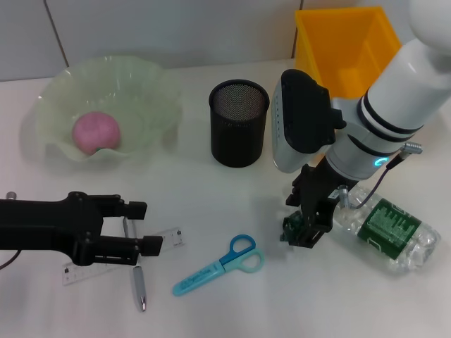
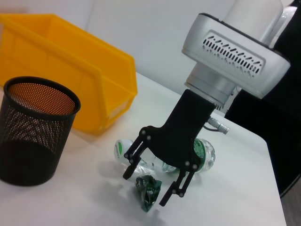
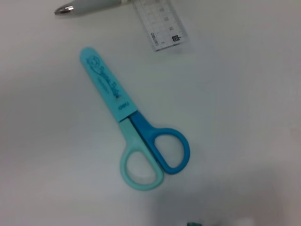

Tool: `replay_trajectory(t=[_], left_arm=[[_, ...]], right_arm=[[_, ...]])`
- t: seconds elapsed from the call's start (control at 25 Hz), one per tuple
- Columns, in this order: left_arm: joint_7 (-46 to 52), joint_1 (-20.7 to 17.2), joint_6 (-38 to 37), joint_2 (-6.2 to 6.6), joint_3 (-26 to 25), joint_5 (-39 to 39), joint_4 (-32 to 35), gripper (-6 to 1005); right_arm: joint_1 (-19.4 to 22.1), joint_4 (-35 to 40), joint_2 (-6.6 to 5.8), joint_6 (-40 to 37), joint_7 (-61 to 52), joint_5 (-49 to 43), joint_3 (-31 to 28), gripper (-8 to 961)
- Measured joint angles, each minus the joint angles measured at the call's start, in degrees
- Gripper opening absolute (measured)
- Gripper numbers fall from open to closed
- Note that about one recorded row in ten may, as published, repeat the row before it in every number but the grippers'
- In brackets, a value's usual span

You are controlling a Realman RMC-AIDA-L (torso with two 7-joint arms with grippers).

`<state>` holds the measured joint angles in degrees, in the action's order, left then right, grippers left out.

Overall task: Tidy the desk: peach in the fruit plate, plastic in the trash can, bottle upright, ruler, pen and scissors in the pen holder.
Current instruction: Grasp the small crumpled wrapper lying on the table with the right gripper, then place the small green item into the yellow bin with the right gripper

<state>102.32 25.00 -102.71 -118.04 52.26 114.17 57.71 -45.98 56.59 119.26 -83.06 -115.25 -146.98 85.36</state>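
Note:
A pink peach [image 1: 96,132] lies in the pale green fruit plate [image 1: 151,88] at the back left. Crumpled green plastic [image 1: 292,227] [image 2: 149,192] rests on the desk with my right gripper [image 1: 301,236] [image 2: 146,188] open, one finger on each side of it. Just to the right of it the clear bottle [image 1: 386,231] [image 2: 203,153] lies on its side. The blue scissors [image 1: 222,264] [image 3: 136,136] lie closed at front centre. My left gripper [image 1: 151,227] is open over the transparent ruler [image 1: 173,237] [image 3: 162,23] and the grey pen [image 1: 139,283] [image 3: 77,5].
The black mesh pen holder [image 1: 239,123] [image 2: 35,129] stands upright at mid-desk. The yellow trash can [image 1: 349,46] [image 2: 61,70] sits at the back right, behind my right arm. The desk's right edge runs close behind the bottle in the left wrist view.

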Motion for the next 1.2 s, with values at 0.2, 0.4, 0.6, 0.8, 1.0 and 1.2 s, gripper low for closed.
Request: replay_trajectory(t=[0.2,0.4,0.6,0.8,1.0,1.2], left_arm=[[0.00,-0.04,-0.39,0.01,-0.68,-0.01,0.00,801],[-0.15,-0.04,-1.23,0.01,-2.13,-0.08,-0.05,801],[-0.19,-0.04,-1.35,0.04,-2.35,-0.10,0.00,801],[-0.19,-0.04,-1.35,0.02,-2.35,-0.10,0.05,801],[-0.20,-0.02,-1.34,-0.02,-2.61,-0.10,-0.02,801],[-0.28,-0.01,-1.31,0.05,-2.90,-0.09,-0.10,801]], right_arm=[[0.01,0.08,0.04,0.33,-0.21,-0.43,0.10,725],[-0.11,-0.08,0.03,0.35,-0.23,-0.98,0.16,571],[0.18,1.27,0.01,-0.10,-0.23,-0.92,0.16,376],[0.67,3.76,0.06,-1.42,-0.95,-0.32,-0.46,345],[1.85,9.92,-0.02,-5.95,-1.44,1.56,-4.27,305],[2.44,17.73,-0.26,-13.61,-2.73,7.71,-13.88,268]])
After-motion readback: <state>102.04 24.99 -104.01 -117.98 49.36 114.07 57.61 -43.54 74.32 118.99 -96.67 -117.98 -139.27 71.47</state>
